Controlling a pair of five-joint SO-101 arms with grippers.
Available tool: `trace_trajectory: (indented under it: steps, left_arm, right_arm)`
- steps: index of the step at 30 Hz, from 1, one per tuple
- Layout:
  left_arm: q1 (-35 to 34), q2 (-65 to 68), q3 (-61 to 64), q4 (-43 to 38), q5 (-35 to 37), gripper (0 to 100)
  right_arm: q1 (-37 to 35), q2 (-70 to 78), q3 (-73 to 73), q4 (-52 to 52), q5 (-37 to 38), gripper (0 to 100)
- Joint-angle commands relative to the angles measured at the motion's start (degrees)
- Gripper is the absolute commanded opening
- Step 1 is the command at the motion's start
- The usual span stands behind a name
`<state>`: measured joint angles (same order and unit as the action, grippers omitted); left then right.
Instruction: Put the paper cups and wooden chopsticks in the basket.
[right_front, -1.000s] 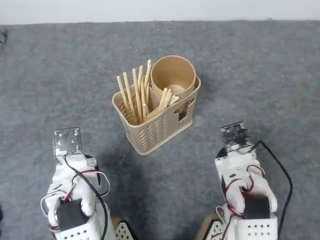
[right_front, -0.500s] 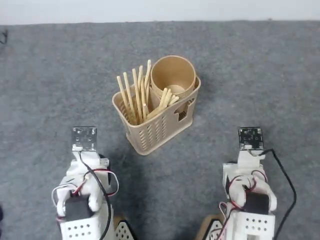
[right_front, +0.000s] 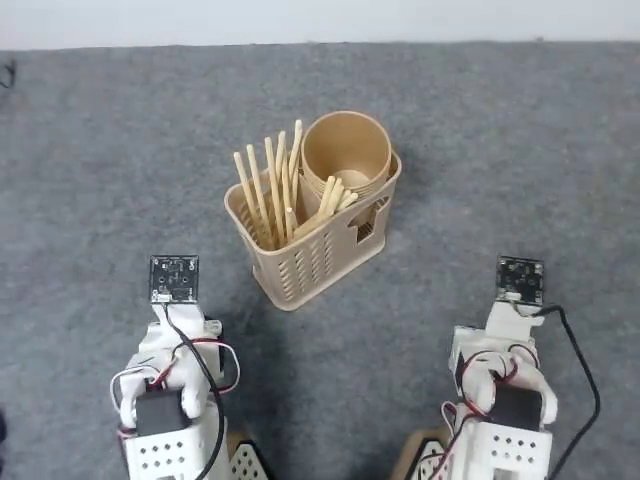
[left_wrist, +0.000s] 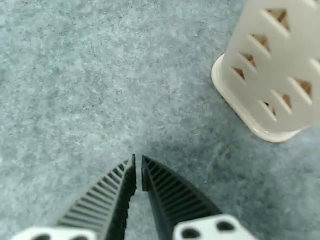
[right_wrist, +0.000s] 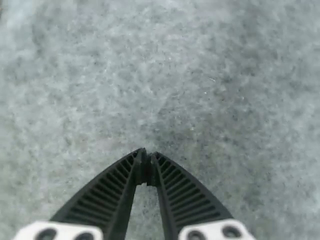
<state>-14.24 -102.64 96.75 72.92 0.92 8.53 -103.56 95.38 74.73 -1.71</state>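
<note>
The paper cups (right_front: 345, 150) and wooden chopsticks (right_front: 265, 195) are held in the basket (right_front: 310, 265), so the left gripper (left_wrist: 138, 172) and right gripper (right_wrist: 146, 167), both closed and empty, should be parked away

The bench (right_front: 520, 150) has a grey, felt-like cover over its whole surface. Directly on it stands a beige slotted basket (right_front: 310, 265), upright, slightly toward 12 o'clock from the centre, with one corner turned to 6 o'clock. The cover lies flat around its foot.
</note>
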Motion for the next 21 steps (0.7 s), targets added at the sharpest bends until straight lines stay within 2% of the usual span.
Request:
trace_trajectory:
  steps: [1,4,9,15,21]
  left_arm:
    - [0.26,-0.44,-0.31,-1.32,0.26,1]
    - [1.05,-0.44,-0.40,-1.32,0.26,1]
    - [6.33,-0.44,-0.31,-1.32,0.18,1]
    - [0.26,-0.44,-0.40,-1.32,0.53,1]
    - [0.35,-0.44,-0.40,-1.32,0.53,1]
  right_arm:
    - [0.66,-0.31,0.97,0.22,-2.37,0.6]
    - [-2.42,-0.31,0.97,0.22,-2.37,0.6]
    - [-17.27,0.04,0.97,0.04,-2.64,0.6]
    - [-13.05,-0.13,0.97,0.04,-2.46,0.6]
    - [-13.05,-0.04,0.97,0.04,-2.46,0.6]
